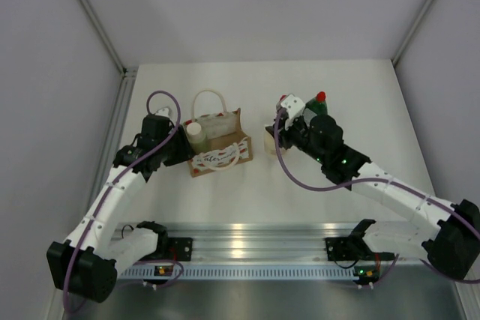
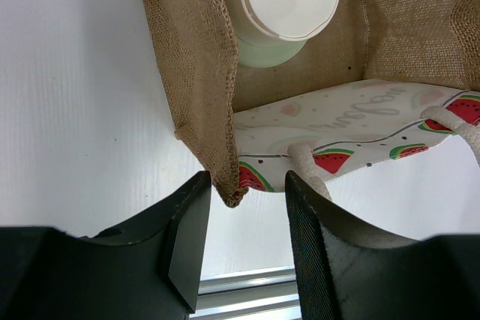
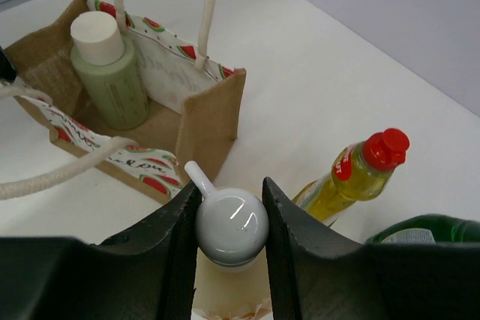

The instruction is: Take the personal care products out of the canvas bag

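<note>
The canvas bag point(image 1: 225, 149) stands left of centre with its cream handle up; it also shows in the right wrist view point(image 3: 210, 118). Inside it stands the pale olive-grey cylinder point(image 3: 112, 73) with a white cap point(image 2: 281, 5). My left gripper point(image 2: 246, 177) is open, its fingers either side of the bag's near left corner point(image 2: 229, 185). My right gripper point(image 3: 230, 183) is shut on the head of the cream pump bottle point(image 3: 231, 226), which is outside the bag, right of it point(image 1: 268, 142). The yellow bottle point(image 3: 352, 177) and the dark green bottle point(image 3: 427, 228) stand beside it on the table.
The white table point(image 1: 247, 192) is walled by pale panels on three sides. A metal rail point(image 1: 255, 249) runs along the near edge between the arm bases. A purple cable point(image 1: 300, 177) loops along the right arm to its gripper.
</note>
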Action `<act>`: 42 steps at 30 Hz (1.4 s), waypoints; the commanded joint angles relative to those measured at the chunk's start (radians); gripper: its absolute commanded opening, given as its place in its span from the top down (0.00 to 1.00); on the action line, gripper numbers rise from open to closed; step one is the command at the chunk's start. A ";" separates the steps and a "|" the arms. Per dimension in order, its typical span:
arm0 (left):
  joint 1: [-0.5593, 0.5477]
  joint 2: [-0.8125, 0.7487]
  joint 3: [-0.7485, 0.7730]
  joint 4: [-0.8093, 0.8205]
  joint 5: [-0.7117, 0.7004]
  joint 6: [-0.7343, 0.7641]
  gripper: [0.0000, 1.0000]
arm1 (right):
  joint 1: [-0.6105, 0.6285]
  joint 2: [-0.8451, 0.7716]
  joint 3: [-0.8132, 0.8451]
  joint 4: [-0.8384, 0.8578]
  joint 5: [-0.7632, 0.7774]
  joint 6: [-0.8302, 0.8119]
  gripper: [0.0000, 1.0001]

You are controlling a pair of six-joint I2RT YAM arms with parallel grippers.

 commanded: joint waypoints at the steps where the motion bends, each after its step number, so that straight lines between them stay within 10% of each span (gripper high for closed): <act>1: -0.005 -0.006 -0.006 0.006 0.003 0.000 0.51 | -0.028 -0.099 -0.072 0.346 0.019 0.029 1.00; 30: -0.005 -0.011 -0.005 0.006 0.007 0.002 0.51 | -0.112 -0.108 -0.468 0.684 -0.108 0.115 1.00; 34: -0.005 -0.011 -0.005 0.007 0.004 0.000 0.51 | -0.110 -0.130 -0.453 0.647 -0.108 0.114 0.63; 42: -0.005 -0.011 -0.005 0.006 0.004 -0.001 0.51 | -0.112 -0.179 -0.370 0.494 -0.122 0.097 0.40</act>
